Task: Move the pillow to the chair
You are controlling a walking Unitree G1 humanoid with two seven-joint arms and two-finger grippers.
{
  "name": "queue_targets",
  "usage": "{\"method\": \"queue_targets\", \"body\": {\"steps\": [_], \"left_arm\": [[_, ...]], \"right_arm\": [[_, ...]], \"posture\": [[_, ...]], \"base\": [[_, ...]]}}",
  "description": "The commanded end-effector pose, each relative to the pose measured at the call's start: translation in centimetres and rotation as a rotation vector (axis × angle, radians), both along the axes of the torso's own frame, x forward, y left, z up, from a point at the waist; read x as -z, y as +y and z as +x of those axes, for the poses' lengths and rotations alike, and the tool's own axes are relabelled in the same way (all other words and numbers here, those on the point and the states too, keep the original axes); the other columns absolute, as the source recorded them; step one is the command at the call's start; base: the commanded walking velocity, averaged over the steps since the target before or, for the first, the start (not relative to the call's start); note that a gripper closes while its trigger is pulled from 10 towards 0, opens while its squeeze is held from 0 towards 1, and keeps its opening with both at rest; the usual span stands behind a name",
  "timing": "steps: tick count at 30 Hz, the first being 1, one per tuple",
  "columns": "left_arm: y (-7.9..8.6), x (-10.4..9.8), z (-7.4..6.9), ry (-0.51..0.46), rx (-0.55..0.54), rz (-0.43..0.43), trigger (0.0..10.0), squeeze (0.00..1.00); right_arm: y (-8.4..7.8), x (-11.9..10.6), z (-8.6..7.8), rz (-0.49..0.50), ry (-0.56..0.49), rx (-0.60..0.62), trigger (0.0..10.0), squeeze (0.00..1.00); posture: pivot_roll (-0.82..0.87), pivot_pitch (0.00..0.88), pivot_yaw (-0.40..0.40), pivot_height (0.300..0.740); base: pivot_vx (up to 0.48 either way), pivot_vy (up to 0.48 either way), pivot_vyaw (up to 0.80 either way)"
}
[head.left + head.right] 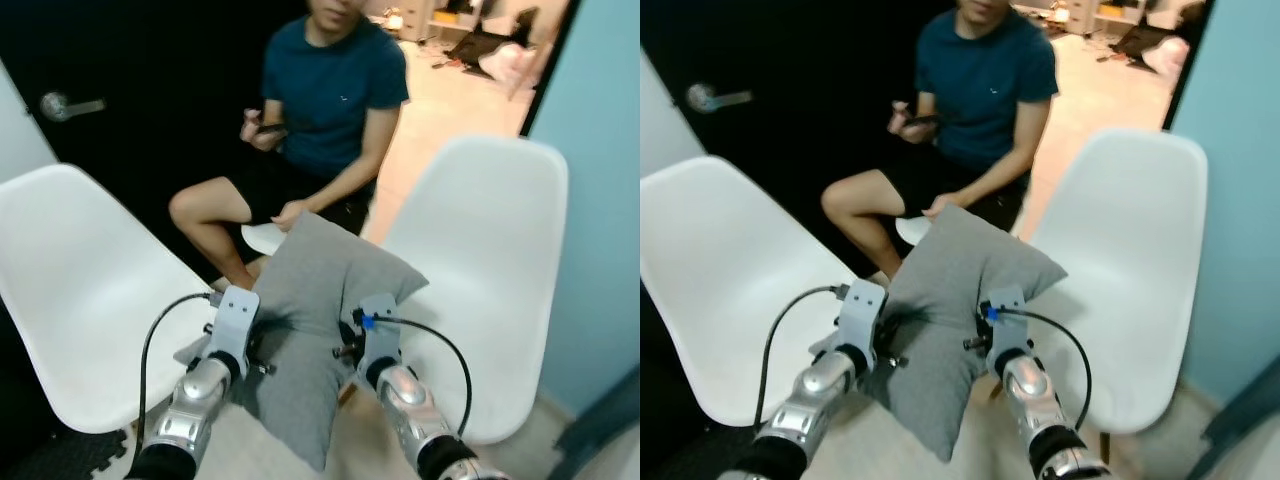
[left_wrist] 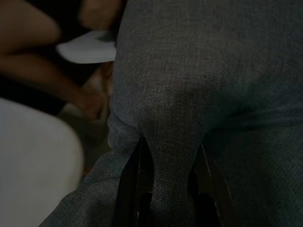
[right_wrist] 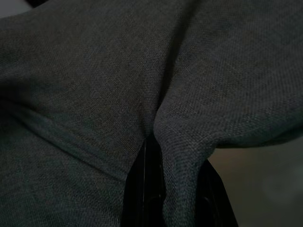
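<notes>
A: Where is the pillow (image 1: 310,330)?

B: In the air between two white chairs, the left gripper (image 2: 165,189) and right gripper (image 3: 175,189) each pinching a fold of it.

A: What's left?

B: Setting it on a chair (image 1: 490,260); a seated person (image 1: 320,110) is behind.

Pillow (image 1: 318,300) is covering both grippers' fingertips: left gripper (image 2: 165,189) and right gripper (image 3: 175,184) are each showing just two dark fingers sinking into grey folds. Pillow's lower corner is ending just above the frame bottom. Person (image 1: 330,110) is being cropped at the top edge. Left chair (image 1: 80,290) is running off the frame edge; right chair (image 1: 490,260) seat is partly sitting behind the pillow.
</notes>
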State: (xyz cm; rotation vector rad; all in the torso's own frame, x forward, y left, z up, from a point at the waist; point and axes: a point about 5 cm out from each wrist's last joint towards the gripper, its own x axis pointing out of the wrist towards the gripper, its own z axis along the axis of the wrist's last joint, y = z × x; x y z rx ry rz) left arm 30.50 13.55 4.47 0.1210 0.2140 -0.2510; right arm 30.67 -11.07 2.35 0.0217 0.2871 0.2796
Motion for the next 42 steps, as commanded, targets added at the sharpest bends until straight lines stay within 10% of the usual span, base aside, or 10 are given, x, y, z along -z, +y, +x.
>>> {"method": "queue_targets", "body": {"steps": [1,13,42], "left_arm": [[3.6,-1.2,0.8,-0.048,-0.172,-0.013,10.0,0.0],[2.8,-0.5,0.7,-0.005,-0.209,-0.038,10.0,0.0],[3.2,-1.0,0.7,-0.067,-0.273,-0.026,10.0,0.0]], "right_arm": [[-3.8,0.6,-0.2,-0.06,0.025,0.153,10.0,0.0],[-6.0,0.0,0.4,-0.119,0.022,0.192,10.0,0.0],[-4.5,0.3,0.4,-0.132,0.06,0.058,10.0,0.0]], "posture": [[0.03,0.046,0.093,0.74],[0.0,0.047,0.028,0.74],[0.0,0.047,-0.044,0.74]], "base": [[0.0,0.0,-0.8],[0.0,0.0,-0.8],[0.0,0.0,-0.44]]}}
